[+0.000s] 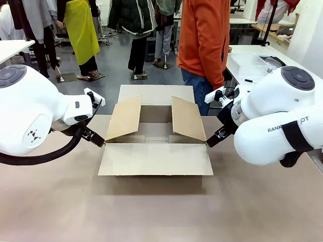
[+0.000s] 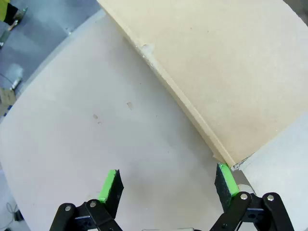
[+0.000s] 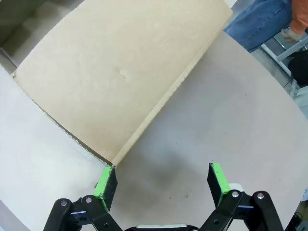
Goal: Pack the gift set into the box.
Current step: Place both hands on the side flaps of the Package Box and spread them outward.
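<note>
The box (image 1: 155,159) sits open at the middle of the table, a wide brown cardboard carton with its front and back flaps laid flat and its two side flaps standing up at a slant. My left gripper (image 1: 95,136) is low at the box's front left corner. In the left wrist view it (image 2: 167,179) is open, one pad almost at the side flap's (image 2: 231,62) corner. My right gripper (image 1: 214,138) mirrors it at the front right corner. It (image 3: 160,174) is open too, its left pad just under the other flap's (image 3: 120,72) corner. The gift set is out of view.
A person in an orange top (image 1: 202,35) stands behind the box at the far edge. A white table with a clear plastic container (image 1: 250,63) lies at the back right. The brown tabletop (image 1: 151,212) stretches bare in front of the box.
</note>
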Available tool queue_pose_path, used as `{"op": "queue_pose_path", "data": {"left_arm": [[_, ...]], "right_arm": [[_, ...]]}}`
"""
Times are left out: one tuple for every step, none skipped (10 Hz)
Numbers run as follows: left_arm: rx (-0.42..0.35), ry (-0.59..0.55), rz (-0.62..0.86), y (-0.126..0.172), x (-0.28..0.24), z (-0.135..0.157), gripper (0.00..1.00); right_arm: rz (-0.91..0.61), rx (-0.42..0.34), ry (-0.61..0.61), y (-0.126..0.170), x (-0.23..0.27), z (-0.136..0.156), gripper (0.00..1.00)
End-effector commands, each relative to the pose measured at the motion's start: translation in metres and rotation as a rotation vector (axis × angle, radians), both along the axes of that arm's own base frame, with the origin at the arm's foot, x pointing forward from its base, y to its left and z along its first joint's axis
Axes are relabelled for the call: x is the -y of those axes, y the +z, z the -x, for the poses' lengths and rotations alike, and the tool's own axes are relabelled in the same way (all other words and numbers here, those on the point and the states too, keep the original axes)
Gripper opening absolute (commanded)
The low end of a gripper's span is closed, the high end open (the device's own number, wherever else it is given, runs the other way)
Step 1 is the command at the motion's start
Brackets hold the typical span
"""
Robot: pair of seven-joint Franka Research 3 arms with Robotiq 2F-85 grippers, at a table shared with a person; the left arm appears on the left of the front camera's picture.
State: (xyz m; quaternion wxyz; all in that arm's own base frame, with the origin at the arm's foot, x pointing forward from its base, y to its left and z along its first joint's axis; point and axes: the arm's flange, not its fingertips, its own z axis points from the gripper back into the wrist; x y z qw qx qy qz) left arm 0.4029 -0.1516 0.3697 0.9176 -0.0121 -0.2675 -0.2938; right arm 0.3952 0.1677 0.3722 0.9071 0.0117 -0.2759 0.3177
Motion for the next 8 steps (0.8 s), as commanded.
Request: {"op": "queue_pose_path", "data": {"left_arm": [[0.016,0.002,-0.011,0.009,-0.014,0.009,1.0],[-0.023,-0.012,0.0,0.027,-0.03,0.025,1.0],[-0.078,0.0,0.016,0.042,-0.049,0.04,1.0],[-0.18,0.049,0.058,0.058,-0.071,0.051,1.0],[-0.165,0.057,0.192,0.072,-0.096,0.058,1.0],[-0.174,0.182,0.309,0.086,-0.116,0.063,1.0],[-0.204,0.245,0.456,0.098,-0.142,0.07,1.0],[-0.246,0.237,0.639,0.102,-0.178,0.077,1.0]], "right_arm": [[0.039,-0.002,0.019,0.014,0.009,0.006,1.0],[0.051,-0.056,0.027,0.034,0.019,0.018,1.0],[0.03,-0.069,0.005,0.054,0.032,0.029,1.0],[0.003,-0.076,-0.048,0.074,0.048,0.04,1.0],[-0.091,-0.066,-0.109,0.094,0.07,0.05,1.0],[-0.222,-0.091,-0.212,0.113,0.096,0.06,1.0],[-0.428,-0.1,-0.332,0.131,0.133,0.074,1.0],[-0.633,-0.124,-0.387,0.139,0.175,0.089,1.0]]}}
